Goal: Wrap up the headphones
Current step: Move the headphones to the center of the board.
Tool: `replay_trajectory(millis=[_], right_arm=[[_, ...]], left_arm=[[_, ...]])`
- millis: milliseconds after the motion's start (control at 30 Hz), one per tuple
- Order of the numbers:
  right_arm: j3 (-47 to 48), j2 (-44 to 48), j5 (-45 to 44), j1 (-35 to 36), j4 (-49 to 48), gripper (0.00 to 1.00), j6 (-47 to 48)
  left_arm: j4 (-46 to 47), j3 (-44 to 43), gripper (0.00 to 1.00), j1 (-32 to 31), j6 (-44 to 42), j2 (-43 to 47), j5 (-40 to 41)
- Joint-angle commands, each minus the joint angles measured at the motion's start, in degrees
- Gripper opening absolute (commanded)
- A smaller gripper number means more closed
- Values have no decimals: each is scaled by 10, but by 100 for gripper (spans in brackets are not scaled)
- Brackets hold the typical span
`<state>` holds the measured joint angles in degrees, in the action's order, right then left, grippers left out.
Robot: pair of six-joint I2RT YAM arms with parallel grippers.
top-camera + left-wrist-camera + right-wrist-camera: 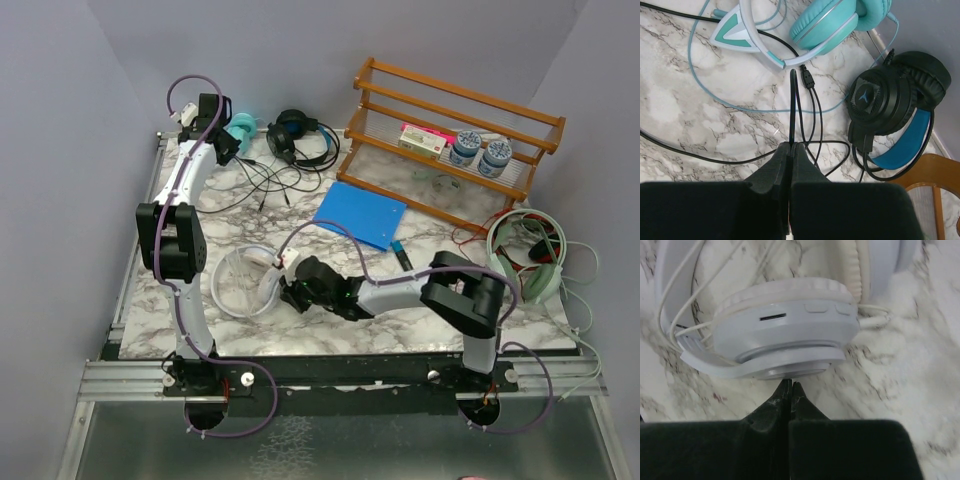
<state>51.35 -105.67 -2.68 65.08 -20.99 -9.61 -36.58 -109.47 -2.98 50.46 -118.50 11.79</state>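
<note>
Left gripper [790, 148]: fingers pressed together, pinching black cable [792, 105]. Teal headset [825, 22] just beyond fingertips, black-and-blue headset [895, 100] to its right, both far left on marble table [250, 335]. Right gripper [790, 386]: fingers pressed together, tips touching earcup rim of white headset [785, 335], near, left of centre.

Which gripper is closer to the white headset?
Right. The right gripper is shut, tips at the white headset earcup's edge. The left gripper is far back by the teal headset and black headset, pinching a black cable.
</note>
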Motion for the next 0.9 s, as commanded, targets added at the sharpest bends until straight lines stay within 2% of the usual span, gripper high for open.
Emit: replay_trajectory(millis=[0,100,200,367,533,700,867], right_arm=[[122,-97,13,7,-70,1,-19],[238,-177,13,7,-52,0,-27],[276,-200,12,7,-43,0,-25],[161,-111,-6,7,-92,1,-11],[49,8,-60,5,-74,3,-14],[-24,134,-151,-20,7,1,-56],[-74,245,-209,-71,76,0,-83]], left_arm=[[-4,-8,0,0,-22,21,-16],[-5,-10,0,1,-32,27,-10],[-6,-10,0,1,-45,32,-12],[-7,-1,0,1,-42,39,-30],[-4,5,0,-21,-30,49,-64],[-1,45,0,-114,-40,77,-20],[51,147,0,-189,-36,108,48]])
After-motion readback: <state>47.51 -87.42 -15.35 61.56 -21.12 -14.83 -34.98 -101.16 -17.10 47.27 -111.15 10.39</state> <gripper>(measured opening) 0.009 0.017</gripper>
